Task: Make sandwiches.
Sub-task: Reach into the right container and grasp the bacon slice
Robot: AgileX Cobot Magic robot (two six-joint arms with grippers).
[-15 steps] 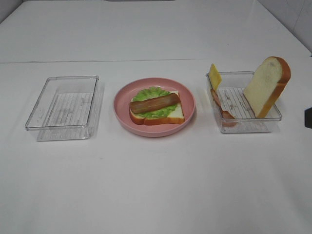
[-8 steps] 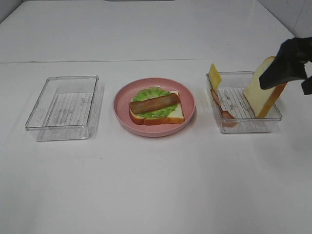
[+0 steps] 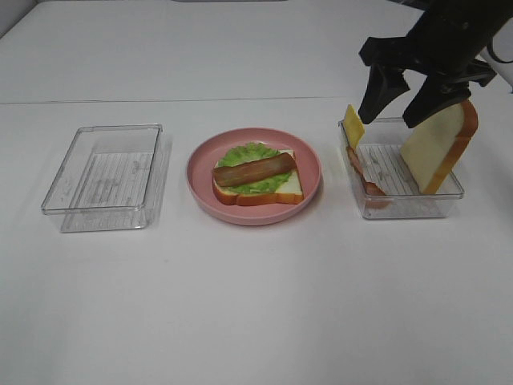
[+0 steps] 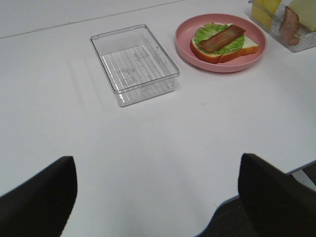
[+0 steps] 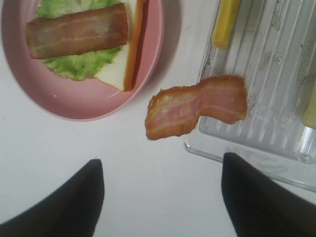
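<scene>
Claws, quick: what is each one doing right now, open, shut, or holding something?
Left claw: open, holding nothing.
Right claw: open, holding nothing.

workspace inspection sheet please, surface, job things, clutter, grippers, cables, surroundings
surface: white table, no spills seen
job's things: on the pink plate, bread slice, lettuce and bacon strip stacked; in the right tray, second bread slice leaning upright, cheese slice on edge, second bacon strip draped over the tray's wall
clutter: left tray, nothing in it
grippers: right gripper open above the right tray, holding nothing; left gripper open, holding nothing
cables: a black one seen at the right arm
surroundings: dark floor past the table's edge
</scene>
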